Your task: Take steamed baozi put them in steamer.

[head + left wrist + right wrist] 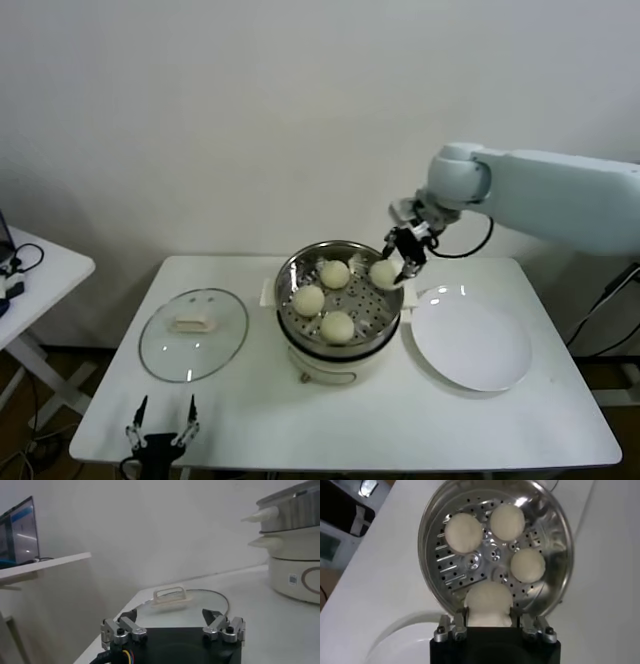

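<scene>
The steamer [283, 285] stands mid-table, a shiny perforated basket [560, 540] on a cream pot base [295, 575]. Three steamed baozi [335, 273] [308, 299] [338, 325] lie on its bottom; the right wrist view shows them as three pale buns [464, 532] [507, 521] [528, 564]. Over the basket's right back side, my right gripper [392, 268] [488, 615] is shut on one more baozi [383, 273] [488, 602], still above the rim. Parked at the table's front left edge, my left gripper [160, 425] [172, 622] is open and holds nothing.
An empty white plate [470, 340] lies right of the steamer. The glass lid [193, 333] [172, 597] with its cream handle lies flat to the steamer's left. A side table [40, 270] with a laptop [17, 532] stands off to the left.
</scene>
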{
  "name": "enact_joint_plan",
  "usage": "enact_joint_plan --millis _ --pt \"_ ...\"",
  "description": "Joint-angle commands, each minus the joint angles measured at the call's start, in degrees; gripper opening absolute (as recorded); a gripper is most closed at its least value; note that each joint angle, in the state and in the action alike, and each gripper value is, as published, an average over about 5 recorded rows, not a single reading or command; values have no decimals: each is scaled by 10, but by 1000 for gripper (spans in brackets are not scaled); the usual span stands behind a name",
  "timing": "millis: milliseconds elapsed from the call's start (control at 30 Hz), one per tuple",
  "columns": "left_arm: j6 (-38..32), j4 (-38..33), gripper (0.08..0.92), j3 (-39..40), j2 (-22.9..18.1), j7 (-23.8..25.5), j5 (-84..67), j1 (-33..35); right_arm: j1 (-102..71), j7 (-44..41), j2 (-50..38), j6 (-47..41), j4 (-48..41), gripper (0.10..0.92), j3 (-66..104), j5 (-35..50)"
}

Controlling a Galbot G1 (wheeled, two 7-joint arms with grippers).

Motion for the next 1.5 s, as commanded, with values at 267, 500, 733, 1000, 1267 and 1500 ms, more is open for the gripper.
enact_joint_plan --millis 267,500,733,1000,1267,1500 --pt "-3 10 823 0 2 0 1 -4 -134 36 42 -26 -46 580 49 -86" --pt "-3 11 823 -1 2 0 1 -5 -140 41 47 -25 -58 586 63 -86" --pt "-3 10 823 0 1 0 1 -6 -100 36 38 -23 -55 664 67 -35" --pt "-1 5 823 2 0 0 2 -7 5 11 5 -21 -50 819 32 58" --pt "0 0 823 1 2 -5 -9 -10 -101 266 -124 -93 -10 823 159 115" --pt "5 -4 823 1 9 -7 -18 -17 -345 480 -200 -70 46 823 437 189"
